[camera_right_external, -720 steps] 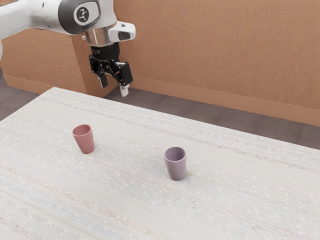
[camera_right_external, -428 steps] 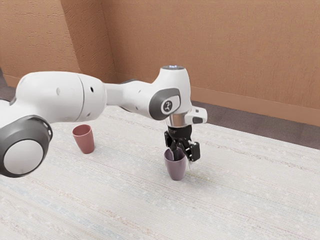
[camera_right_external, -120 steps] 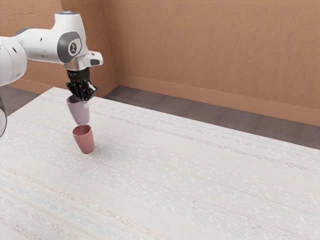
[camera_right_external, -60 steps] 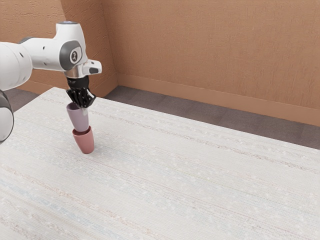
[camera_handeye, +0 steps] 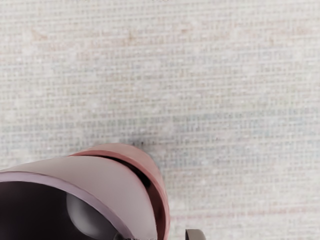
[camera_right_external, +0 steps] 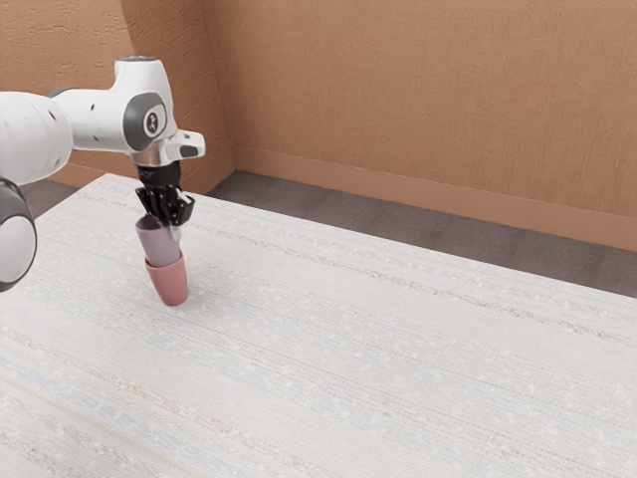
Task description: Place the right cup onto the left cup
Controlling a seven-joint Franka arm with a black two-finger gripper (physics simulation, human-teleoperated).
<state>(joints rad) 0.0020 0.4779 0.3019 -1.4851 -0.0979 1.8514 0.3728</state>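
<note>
My gripper (camera_right_external: pixel 167 221) is at the purple cup's rim, with its fingers apart. The purple cup (camera_right_external: pixel 159 243) stands with its lower part inside the pink cup (camera_right_external: pixel 170 283), which rests on the table. In the wrist view, the pink cup's rim (camera_handeye: pixel 161 192) curves around the purple cup (camera_handeye: pixel 107 177), with a dark gap between them on one side. One fingertip (camera_handeye: pixel 195 234) shows outside the purple cup, separated from its wall; the other is at the cup's rim, mostly cut off by the picture's edge.
The pale, streaked table (camera_right_external: pixel 398 368) extends toward the exterior view's right. Behind its far edge are a dark floor (camera_right_external: pixel 398 224) and a brown wall (camera_right_external: pixel 418 100). The white arm (camera_right_external: pixel 95 115) comes in from the exterior view's left.
The purple cup has come down from above the pink cup into its mouth, and my hand has lowered with it. My fingers have parted from their hold on the purple cup's wall.
</note>
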